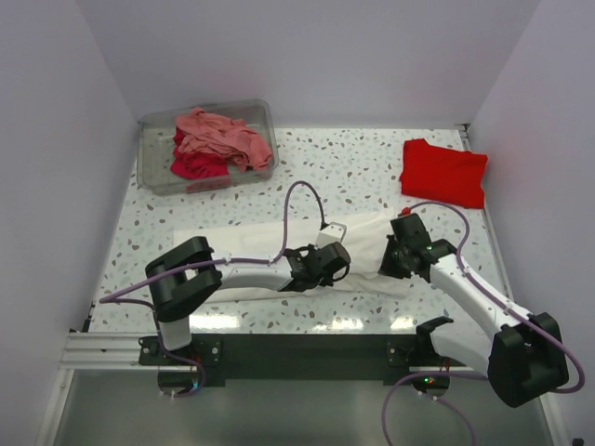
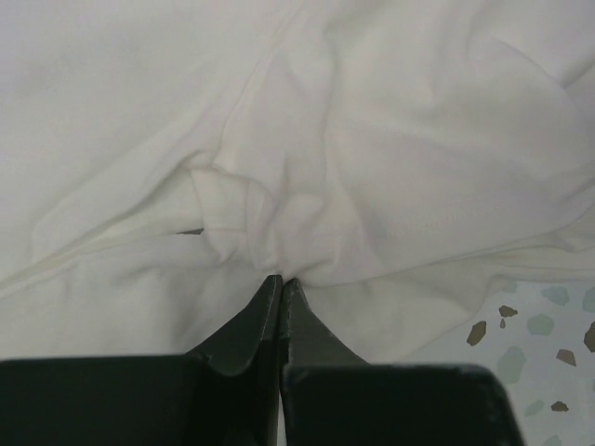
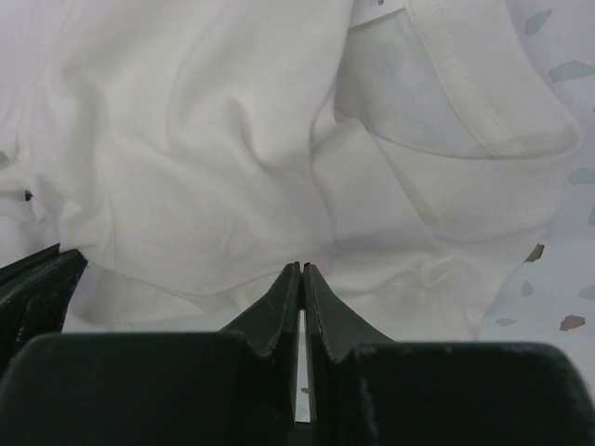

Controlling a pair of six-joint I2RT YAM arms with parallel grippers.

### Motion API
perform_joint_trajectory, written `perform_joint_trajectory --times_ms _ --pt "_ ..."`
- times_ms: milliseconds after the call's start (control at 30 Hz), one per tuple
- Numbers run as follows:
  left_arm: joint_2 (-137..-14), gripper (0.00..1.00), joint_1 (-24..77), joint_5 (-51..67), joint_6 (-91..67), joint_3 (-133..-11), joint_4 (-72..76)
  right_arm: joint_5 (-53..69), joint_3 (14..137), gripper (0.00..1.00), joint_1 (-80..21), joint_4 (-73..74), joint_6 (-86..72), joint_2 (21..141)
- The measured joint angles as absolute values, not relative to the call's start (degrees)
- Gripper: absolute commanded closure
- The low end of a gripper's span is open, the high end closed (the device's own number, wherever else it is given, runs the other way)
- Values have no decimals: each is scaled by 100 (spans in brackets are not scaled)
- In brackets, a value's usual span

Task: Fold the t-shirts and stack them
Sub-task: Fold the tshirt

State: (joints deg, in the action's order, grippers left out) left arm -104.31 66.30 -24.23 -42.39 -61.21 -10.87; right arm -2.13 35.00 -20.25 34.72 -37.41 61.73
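White t-shirt point(image 1: 232, 240) in both end effectors point(image 2: 281, 280) point(image 3: 302, 268)

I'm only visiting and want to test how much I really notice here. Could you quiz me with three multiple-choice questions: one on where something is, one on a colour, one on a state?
1. Where on the table does the folded red t-shirt lie?
A. near left corner
B. far right
C. dead centre

2. What colour is the spread-out t-shirt?
A. white
B. blue
C. black

3. How is the left gripper?
A. wide open
B. shut on cloth
C. holding the red t-shirt

Answers:
1. B, it sits by the far right edge in the top view.
2. A, all three views show plain white cloth.
3. B, its fingers meet with a bunched white fold at their tips.
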Motion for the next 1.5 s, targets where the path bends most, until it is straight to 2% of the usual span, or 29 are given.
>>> perform_joint_trajectory --times_ms 200,433,533,600,667,700,800,967,1200,1500 --pt "-10145 100 6639 -2425 -4219 -6003 -1199 -202 3411 98 -2036 3481 -3741 6152" --pt "-10123 94 6724 -2331 -4077 -5874 -1227 -224 3301 98 -2062 3570 -3741 5990" --pt "-10123 87 6825 -2292 -4032 -5863 -1253 -257 3301 98 -2069 3614 -3741 5929" --pt "-10119 77 6890 -2272 -3977 -5863 -1275 -311 3301 97 -2078 3645 -3741 5911" --pt "-10099 67 6943 -2259 -3948 -5863 -1345 -360 3301 89 -2099 3671 -3736 5911" --pt "-10084 64 6954 -2257 -3942 -5863 -1391 -373 3301 80 -2104 3686 -3739 5911" --pt "-9985 52 6980 -2261 -3951 -5863 -1564 -434 3301 66 -2143 3765 -3730 5905" --pt "-9544 35 6982 -2394 -3977 -5863 -1890 -489 3301 60 -2220 3959 -3752 5704" --pt "-8877 32 6696 -2676 -3940 -5857 -2075 -502 3642 60 -2250 4104 -3747 5640" --pt "-8836 32 5566 -2681 -3828 -5081 -1938 -325 3789 64 -2351 3428 -3747 6606"
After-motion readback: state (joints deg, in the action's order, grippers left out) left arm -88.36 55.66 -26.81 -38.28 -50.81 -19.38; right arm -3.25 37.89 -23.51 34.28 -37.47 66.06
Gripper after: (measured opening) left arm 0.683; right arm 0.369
